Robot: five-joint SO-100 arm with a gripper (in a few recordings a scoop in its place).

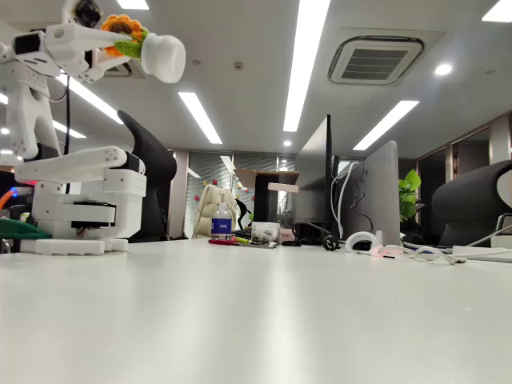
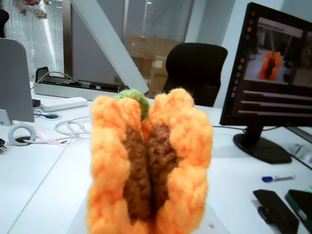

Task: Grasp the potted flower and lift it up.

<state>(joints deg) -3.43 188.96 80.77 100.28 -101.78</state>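
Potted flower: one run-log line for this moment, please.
potted flower: tilted sideways, high above table | tool: shut on flower head | blossom squeezed

White table [image 1: 264, 320], bare in front. On it: white arm base [image 1: 76, 210] at left; water bottle [image 1: 222, 222], monitors [image 1: 372, 192], cables [image 1: 320, 236] along the far edge; blue pen [image 2: 277, 178], power strip [image 2: 62, 104].
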